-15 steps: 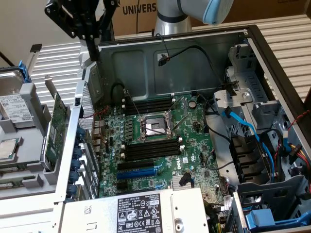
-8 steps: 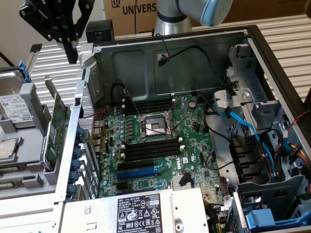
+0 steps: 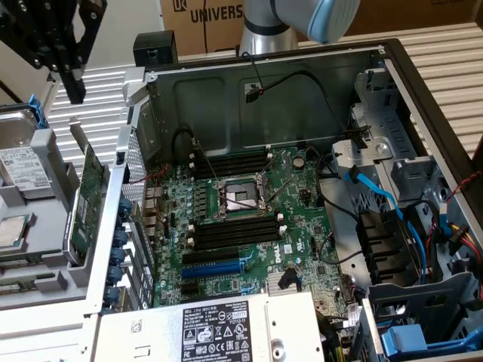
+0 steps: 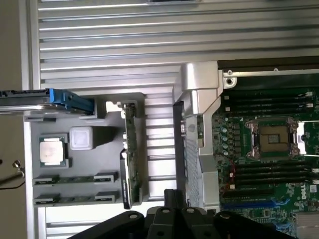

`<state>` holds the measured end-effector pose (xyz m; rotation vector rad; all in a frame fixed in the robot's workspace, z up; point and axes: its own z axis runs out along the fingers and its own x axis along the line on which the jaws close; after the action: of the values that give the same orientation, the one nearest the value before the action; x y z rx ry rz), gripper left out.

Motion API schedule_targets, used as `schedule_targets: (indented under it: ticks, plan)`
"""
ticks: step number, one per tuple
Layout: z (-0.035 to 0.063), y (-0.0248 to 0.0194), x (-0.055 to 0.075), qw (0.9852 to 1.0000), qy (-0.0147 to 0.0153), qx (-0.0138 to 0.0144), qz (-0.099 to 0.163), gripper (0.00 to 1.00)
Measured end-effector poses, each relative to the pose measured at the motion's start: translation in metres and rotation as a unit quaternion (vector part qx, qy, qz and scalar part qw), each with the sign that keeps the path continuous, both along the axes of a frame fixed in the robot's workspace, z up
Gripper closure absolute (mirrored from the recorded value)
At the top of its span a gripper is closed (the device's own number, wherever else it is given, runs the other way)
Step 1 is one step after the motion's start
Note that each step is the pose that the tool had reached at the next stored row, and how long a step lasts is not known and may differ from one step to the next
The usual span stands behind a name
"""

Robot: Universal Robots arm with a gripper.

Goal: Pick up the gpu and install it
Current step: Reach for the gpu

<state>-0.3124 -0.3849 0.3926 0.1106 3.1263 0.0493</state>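
Gpu [image 3: 89,188] upright in narrow slot between gray holder [image 3: 51,175] and case wall [image 3: 113,220]; open above.

The gpu [image 3: 87,192], a thin green card with a black block on one face, stands on edge in the grey holder [image 3: 60,181], below the pincer [image 3: 75,92] and well apart from it.

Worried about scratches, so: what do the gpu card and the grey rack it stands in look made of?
The gpu: green circuit-board laminate, dull lacquered face, thin edge with small parts. The grey rack: likely moulded or printed plastic, matte pale grey with thick walls; painted metal cannot be excluded.
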Motion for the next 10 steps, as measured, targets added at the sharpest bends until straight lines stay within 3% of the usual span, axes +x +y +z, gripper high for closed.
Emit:
schedule_targets:
  ticks: [10]
  plan:
    - [0.0000, 0.0001, -0.060, 1.0000, 0.0000, -0.0006, 0.000, 0.89]
